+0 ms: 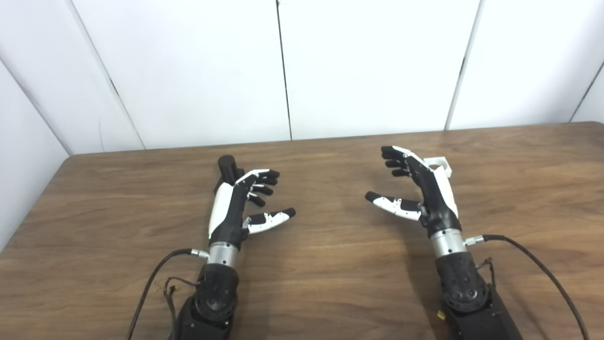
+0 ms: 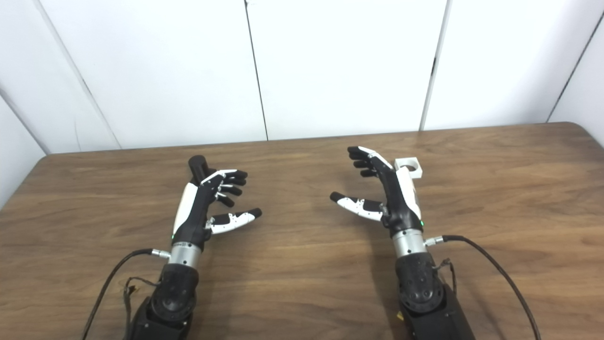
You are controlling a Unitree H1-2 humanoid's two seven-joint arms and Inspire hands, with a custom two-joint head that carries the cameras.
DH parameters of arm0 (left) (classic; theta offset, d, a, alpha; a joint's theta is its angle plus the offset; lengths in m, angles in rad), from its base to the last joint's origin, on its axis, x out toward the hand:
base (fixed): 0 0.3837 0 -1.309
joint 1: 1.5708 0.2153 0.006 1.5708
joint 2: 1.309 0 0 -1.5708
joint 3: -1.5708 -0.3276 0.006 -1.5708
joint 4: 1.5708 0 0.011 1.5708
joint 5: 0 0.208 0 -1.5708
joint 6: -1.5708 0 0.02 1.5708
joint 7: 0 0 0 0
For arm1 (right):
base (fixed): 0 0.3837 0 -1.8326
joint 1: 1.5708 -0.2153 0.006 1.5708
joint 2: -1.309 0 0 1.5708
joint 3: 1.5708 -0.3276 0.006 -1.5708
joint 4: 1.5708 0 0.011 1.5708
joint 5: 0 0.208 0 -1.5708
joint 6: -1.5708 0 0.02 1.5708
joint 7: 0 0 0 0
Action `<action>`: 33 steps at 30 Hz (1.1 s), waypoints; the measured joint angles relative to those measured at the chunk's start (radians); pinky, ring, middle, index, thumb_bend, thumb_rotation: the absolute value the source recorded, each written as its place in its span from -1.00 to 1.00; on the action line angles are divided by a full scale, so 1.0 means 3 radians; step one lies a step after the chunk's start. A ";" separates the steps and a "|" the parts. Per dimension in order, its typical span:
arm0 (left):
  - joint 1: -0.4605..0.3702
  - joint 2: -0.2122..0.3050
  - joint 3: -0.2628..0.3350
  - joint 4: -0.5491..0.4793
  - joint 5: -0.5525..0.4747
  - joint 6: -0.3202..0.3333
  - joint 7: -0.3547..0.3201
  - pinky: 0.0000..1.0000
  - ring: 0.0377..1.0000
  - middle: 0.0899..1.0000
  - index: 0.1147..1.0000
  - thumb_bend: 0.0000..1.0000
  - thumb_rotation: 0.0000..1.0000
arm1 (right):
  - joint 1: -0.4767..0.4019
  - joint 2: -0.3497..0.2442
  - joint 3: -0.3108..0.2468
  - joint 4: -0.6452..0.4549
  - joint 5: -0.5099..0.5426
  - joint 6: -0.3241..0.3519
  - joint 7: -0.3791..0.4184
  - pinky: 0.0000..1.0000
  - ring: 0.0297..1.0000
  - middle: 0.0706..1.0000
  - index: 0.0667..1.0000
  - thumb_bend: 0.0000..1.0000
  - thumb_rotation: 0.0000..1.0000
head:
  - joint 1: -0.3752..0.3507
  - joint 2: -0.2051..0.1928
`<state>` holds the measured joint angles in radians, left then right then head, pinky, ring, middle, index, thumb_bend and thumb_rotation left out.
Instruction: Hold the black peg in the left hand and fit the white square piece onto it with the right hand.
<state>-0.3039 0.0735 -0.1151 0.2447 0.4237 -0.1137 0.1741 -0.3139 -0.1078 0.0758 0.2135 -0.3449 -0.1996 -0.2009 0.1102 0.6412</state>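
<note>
Brown wood-grain table point(image 1: 330, 283) with rounded corners; white panelled wall point(image 1: 188, 71) behind, dark seams

We see left hand point(image 1: 236, 208) empty, fingers spread, thumb pointing inward | right hand point(image 1: 420, 193) empty, fingers spread, thumb pointing inward | both forearms low, well apart, palms facing each other

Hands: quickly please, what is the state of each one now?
Left hand: open, holding nothing; the black peg lies behind it.
Right hand: open, holding nothing; the white square piece sits behind it.
</note>
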 measured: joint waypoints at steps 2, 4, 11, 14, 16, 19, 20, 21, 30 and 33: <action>0.0010 -0.0008 -0.0018 -0.0029 0.0001 0.0027 -0.0001 0.03 0.24 0.34 0.29 0.44 -0.84 | 0.0011 -0.0007 -0.0005 -0.0011 0.0016 0.0000 0.0017 0.32 0.48 0.52 0.51 0.35 -0.77 | 0.0031 0.0000; 0.0013 -0.0021 -0.0024 -0.0036 0.0002 0.0052 0.0000 0.02 0.24 0.33 0.29 0.45 -0.85 | 0.0020 -0.0011 -0.0009 -0.0022 0.0026 0.0000 0.0026 0.32 0.48 0.52 0.52 0.35 -0.79 | 0.0057 -0.0005; 0.0018 -0.0025 -0.0041 -0.0037 0.0021 0.0065 0.0010 0.03 0.24 0.33 0.30 0.45 -0.85 | 0.0023 -0.0015 -0.0006 -0.0024 0.0003 0.0001 0.0030 0.43 0.52 0.52 0.51 0.36 -0.82 | 0.0154 -0.0036; 0.0018 -0.0025 -0.0041 -0.0037 0.0025 0.0065 0.0016 0.00 0.22 0.32 0.29 0.45 -0.85 | 0.0026 -0.0018 -0.0006 -0.0027 -0.0007 0.0001 0.0028 0.41 0.50 0.52 0.52 0.35 -0.73 | 0.0175 -0.0036; 0.0018 -0.0026 -0.0042 -0.0037 0.0036 0.0065 0.0018 -0.01 0.22 0.32 0.28 0.46 -0.86 | 0.0026 -0.0025 -0.0006 -0.0027 -0.0011 0.0001 0.0027 0.39 0.49 0.52 0.51 0.35 -0.69 | 0.0175 -0.0036; 0.0018 -0.0026 -0.0043 -0.0037 0.0074 0.0065 0.0038 0.01 0.23 0.32 0.28 0.45 -0.84 | 0.0026 -0.0038 -0.0009 -0.0026 -0.0011 -0.0001 0.0023 0.37 0.48 0.51 0.51 0.35 -0.72 | 0.0185 -0.0041; 0.0018 -0.0025 -0.0043 -0.0037 0.0099 0.0065 0.0046 0.04 0.25 0.33 0.28 0.45 -0.81 | 0.0026 -0.0039 -0.0010 -0.0024 -0.0011 -0.0003 0.0021 0.36 0.47 0.51 0.50 0.36 -0.74 | 0.0190 -0.0046; 0.0018 -0.0025 -0.0044 -0.0037 0.0134 0.0067 0.0060 0.09 0.27 0.34 0.27 0.45 -0.79 | 0.0026 -0.0039 -0.0010 -0.0023 -0.0011 -0.0008 0.0018 0.35 0.47 0.51 0.50 0.37 -0.77 | 0.0185 -0.0051; 0.0026 0.0014 -0.0035 -0.0154 0.0576 0.0330 0.0295 0.25 0.41 0.43 0.28 0.41 -0.64 | 0.0020 -0.0040 -0.0011 -0.0009 -0.0006 -0.0015 0.0014 0.35 0.46 0.51 0.49 0.43 -0.78 | 0.0205 -0.0066; 0.0026 0.0048 -0.0033 -0.0164 0.0673 0.0387 0.0326 0.26 0.45 0.48 0.30 0.38 -0.63 | 0.0006 -0.0040 -0.0012 0.0015 -0.0004 -0.0027 0.0001 0.33 0.46 0.50 0.49 0.43 -0.79 | 0.0205 -0.0077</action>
<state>-0.2962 0.0879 -0.1249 0.1956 0.6256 0.0023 0.2720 -0.3121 -0.1199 0.0723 0.2181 -0.3462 -0.2076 -0.2005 0.1718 0.6182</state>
